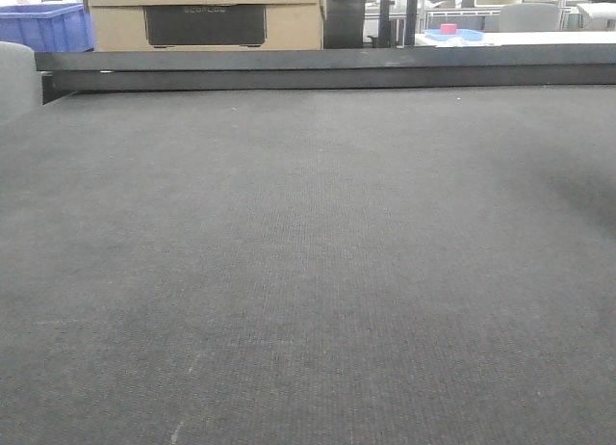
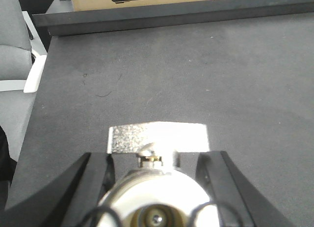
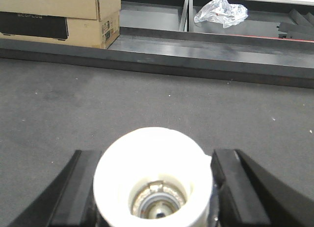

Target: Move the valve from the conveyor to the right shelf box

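The conveyor (image 1: 308,272) is a wide dark grey woven belt with a black rail (image 1: 327,69) along its far edge; the front view shows no valve and no gripper on it. In the left wrist view my left gripper (image 2: 158,160) is shut on a white valve (image 2: 157,190), whose flat silver handle (image 2: 157,136) sticks out forward above the belt (image 2: 196,74). My right gripper (image 3: 154,160) is shut on a white valve (image 3: 147,148) seen end-on, its round bore facing the camera. Both valves fill the gap between the black fingers. No shelf box can be made out.
Cardboard boxes (image 1: 202,16) stand behind the rail, with a blue crate (image 1: 43,26) at the far left. Beyond the rail in the right wrist view lie grey compartments (image 3: 152,13) and a crumpled clear plastic bag (image 3: 221,11). A grey and white surface (image 2: 14,65) borders the belt's left edge.
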